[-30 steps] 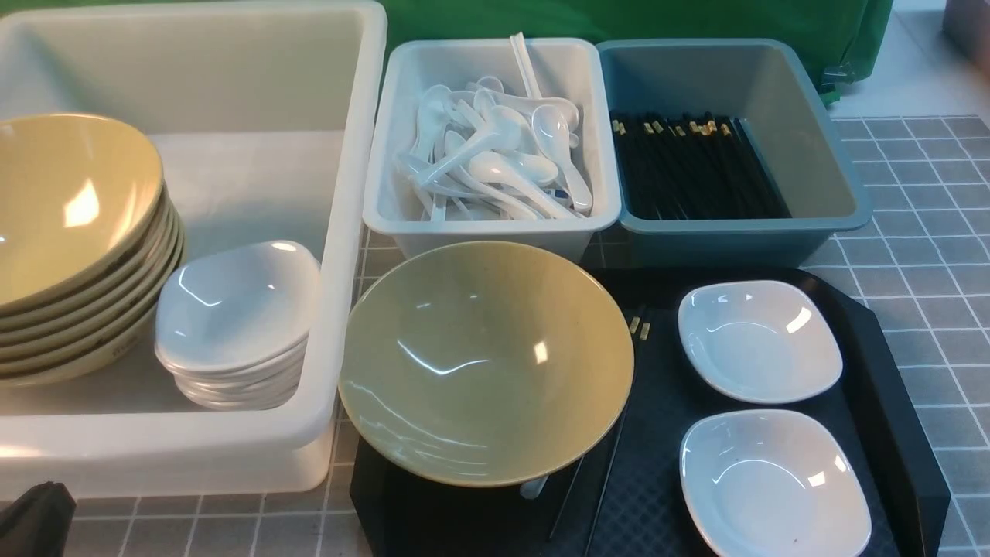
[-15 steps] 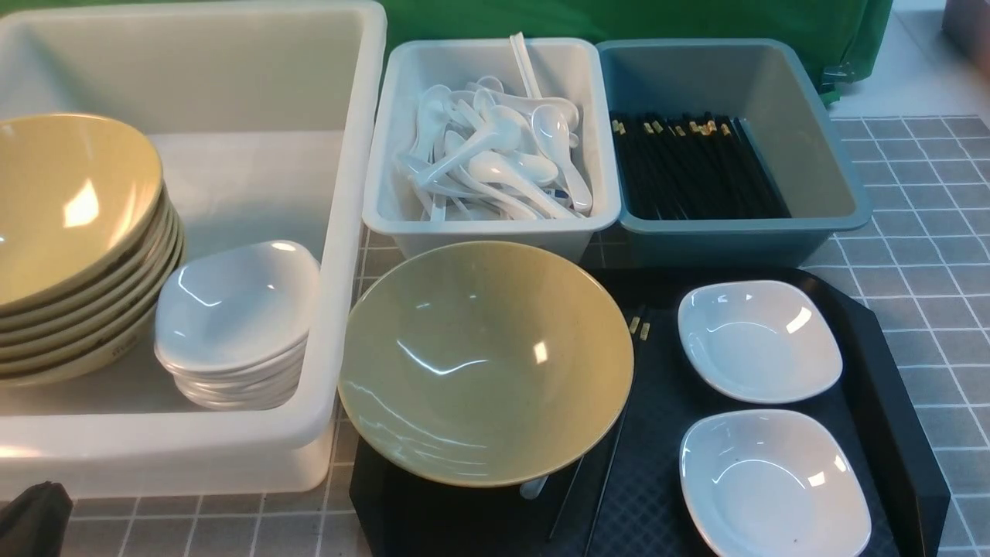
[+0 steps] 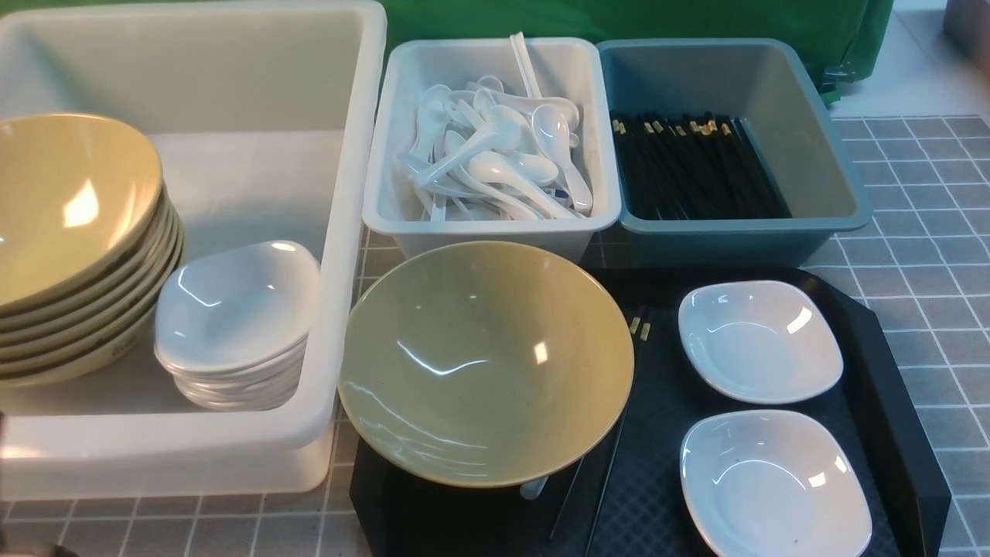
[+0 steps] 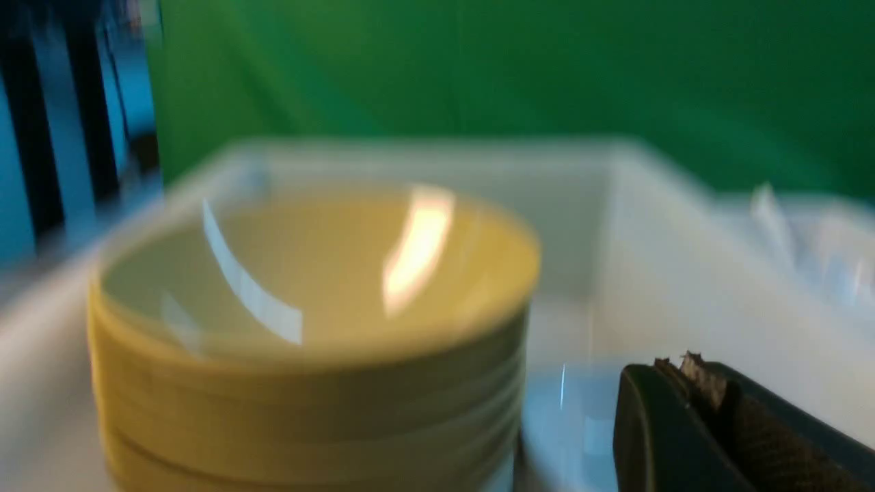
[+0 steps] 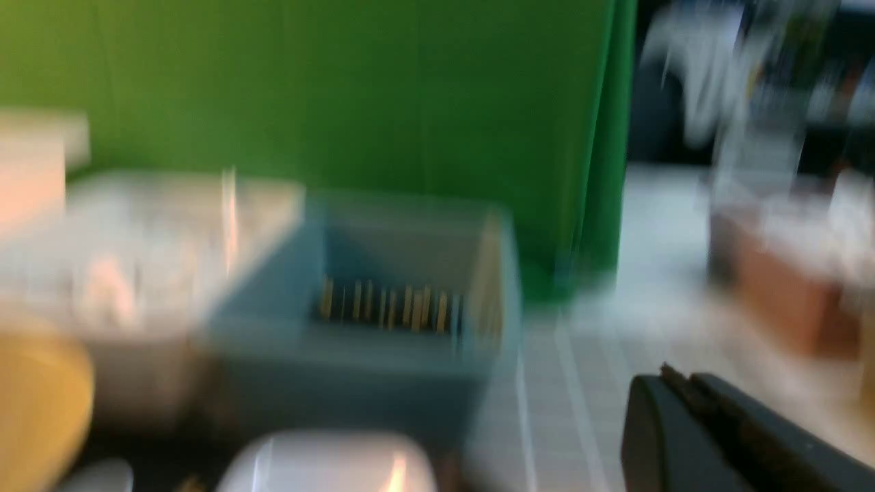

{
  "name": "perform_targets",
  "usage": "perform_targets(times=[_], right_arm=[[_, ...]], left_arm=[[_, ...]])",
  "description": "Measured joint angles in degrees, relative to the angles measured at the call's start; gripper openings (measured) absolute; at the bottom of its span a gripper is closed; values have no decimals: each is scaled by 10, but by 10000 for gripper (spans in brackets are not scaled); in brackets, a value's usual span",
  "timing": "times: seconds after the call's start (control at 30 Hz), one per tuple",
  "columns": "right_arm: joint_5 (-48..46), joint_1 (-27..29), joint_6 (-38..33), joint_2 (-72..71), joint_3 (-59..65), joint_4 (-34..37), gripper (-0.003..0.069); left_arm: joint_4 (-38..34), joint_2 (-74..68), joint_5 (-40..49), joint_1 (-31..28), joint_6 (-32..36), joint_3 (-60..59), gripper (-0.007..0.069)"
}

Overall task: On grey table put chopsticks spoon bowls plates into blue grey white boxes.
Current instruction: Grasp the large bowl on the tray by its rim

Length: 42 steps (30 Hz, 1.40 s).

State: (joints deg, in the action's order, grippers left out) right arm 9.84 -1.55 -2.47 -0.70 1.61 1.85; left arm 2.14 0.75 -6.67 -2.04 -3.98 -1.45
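Note:
On the black tray (image 3: 889, 387) rest a yellow bowl (image 3: 486, 363), two white plates (image 3: 759, 340) (image 3: 775, 483), black chopsticks (image 3: 611, 464) and the white tip of a spoon (image 3: 534, 487) showing from under the bowl. Left of the tray stands the white box (image 3: 352, 193); behind the tray stand the grey box (image 3: 487, 223) full of spoons and the blue box (image 3: 742, 226) holding chopsticks. Neither gripper shows in the front view. My left gripper (image 4: 677, 365) is shut and empty, near the stacked yellow bowls (image 4: 307, 328) in the white box. My right gripper (image 5: 673, 376) is shut and empty, over the table by the blue box (image 5: 342, 369).
The white box holds a stack of yellow bowls (image 3: 77, 232) and a stack of white plates (image 3: 236, 325). A green cloth (image 3: 619, 19) hangs behind the boxes. Grey tiled table (image 3: 913, 193) lies right of the blue box. Both wrist views are blurred.
The dark left gripper at the front view's bottom left corner has risen almost out of that view. Dishes and boxes have not moved.

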Motion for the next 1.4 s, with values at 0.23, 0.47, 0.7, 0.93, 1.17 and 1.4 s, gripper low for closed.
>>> perform_targets(times=[0.23,0.47,0.7,0.93,1.17,1.4], right_arm=[[277,0,125,0,0,3,78],[137,0,136,18,-98,5,78],[-124,0,25,158,-244,5,53],[-400,0,-24,302,-266,5,50],[-466,-1,-94,349,-264,39,50],[-413,-1,-114,350,-245,89,50]], left_arm=[[-4,1,-328,0,-39,0,-11],[-8,-58,-157,0,-58,195,-11],[11,-326,97,19,-48,453,-10],[-32,-580,397,141,0,635,-10],[-52,-808,549,278,92,741,-8],[-57,-1002,602,358,97,849,-8]])
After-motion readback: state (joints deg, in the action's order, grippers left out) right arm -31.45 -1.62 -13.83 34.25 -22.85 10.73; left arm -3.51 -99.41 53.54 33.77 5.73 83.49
